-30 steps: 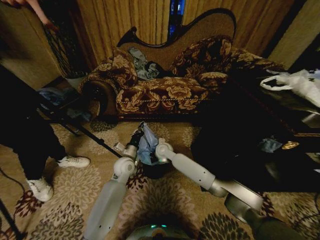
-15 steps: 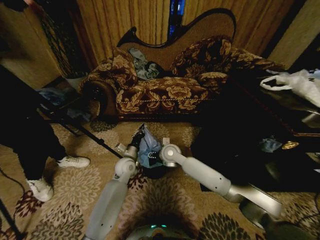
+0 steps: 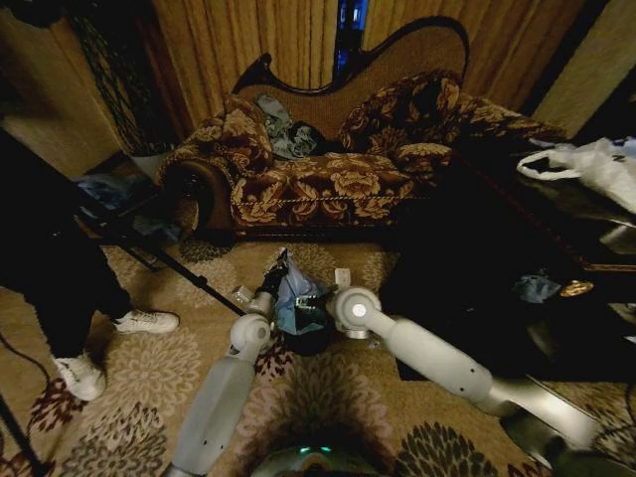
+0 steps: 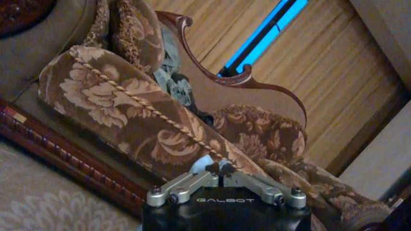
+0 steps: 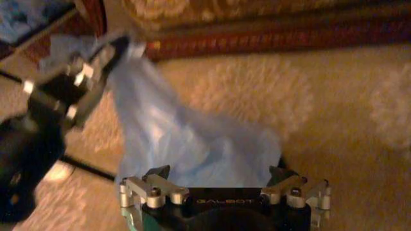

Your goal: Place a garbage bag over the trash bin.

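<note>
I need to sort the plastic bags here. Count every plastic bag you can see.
2. The light blue garbage bag hangs over the trash bin, shut in the left gripper. A white plastic bag lies at far right. Others may be hidden.

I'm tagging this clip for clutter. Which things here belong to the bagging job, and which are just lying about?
Job: garbage bag, pinched at one end by the shut left gripper; trash bin beneath it; right gripper, open at the bag.

Lying about: sofa, white plastic bag, tripod.
</note>
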